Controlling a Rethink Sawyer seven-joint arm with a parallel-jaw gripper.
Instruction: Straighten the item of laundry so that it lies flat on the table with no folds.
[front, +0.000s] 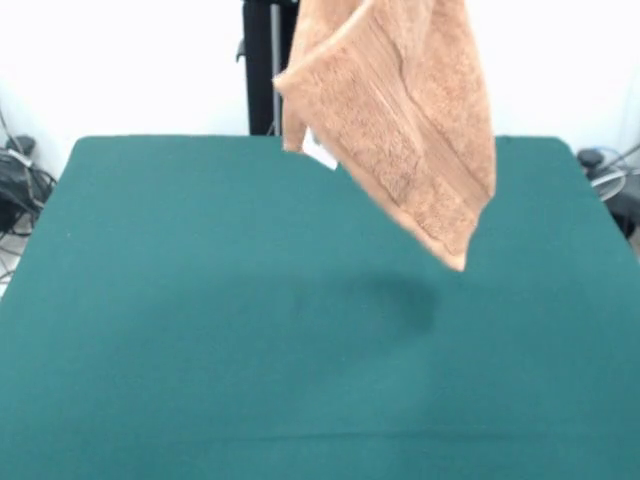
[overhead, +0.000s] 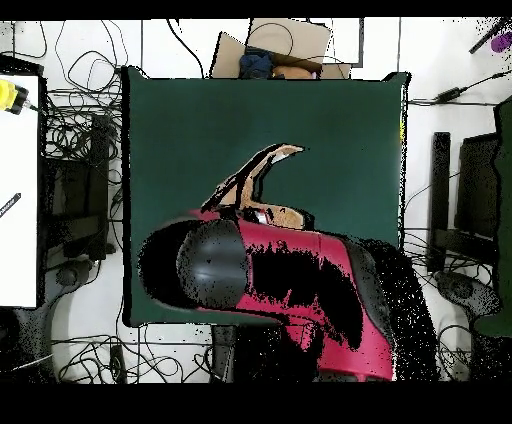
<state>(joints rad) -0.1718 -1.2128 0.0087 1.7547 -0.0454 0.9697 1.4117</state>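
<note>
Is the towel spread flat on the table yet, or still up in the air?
In the air, not spread. The towel hangs bunched above the table, its lowest corner clear of the top and a shadow beneath it.

The table (front: 200, 330) is seen in the front view from a raised position at its near edge, looking across it toward a white wall, while in the overhead view it is seen whole from high above, straight down, and the green top with the hanging towel (front: 400, 120) is shared.
</note>
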